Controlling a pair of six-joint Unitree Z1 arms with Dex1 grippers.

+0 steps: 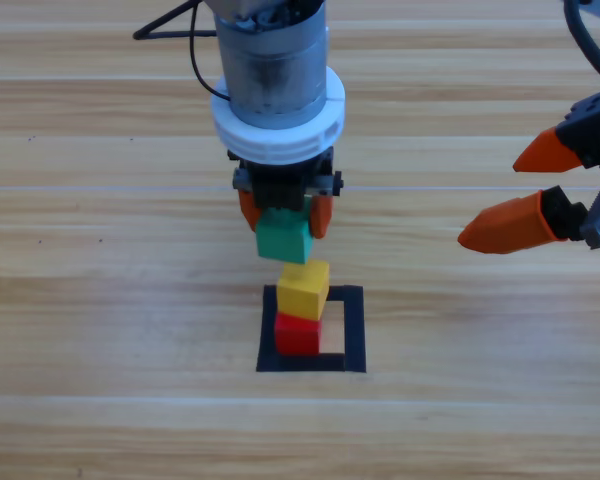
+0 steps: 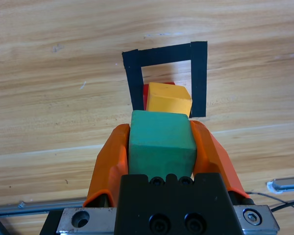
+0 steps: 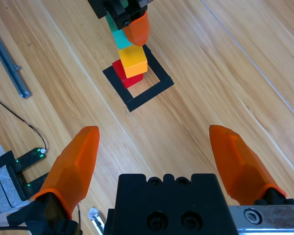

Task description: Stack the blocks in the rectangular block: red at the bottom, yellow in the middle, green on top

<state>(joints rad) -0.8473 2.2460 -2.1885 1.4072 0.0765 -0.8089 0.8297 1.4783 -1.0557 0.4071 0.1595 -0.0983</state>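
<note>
Fixed overhead view, 2 wrist views, all sharing rectangular block (image 1: 355,330)

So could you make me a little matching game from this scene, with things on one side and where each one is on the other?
Things:
1. green cube
2. yellow cube
3. red cube
4. right tool

Places:
A. on top of the red cube
B. at the table's right side, jaws open, holding nothing
C. gripped in the left tool
D. on the table inside the black tape square

Pairs: 1-C, 2-A, 3-D, 4-B
</note>
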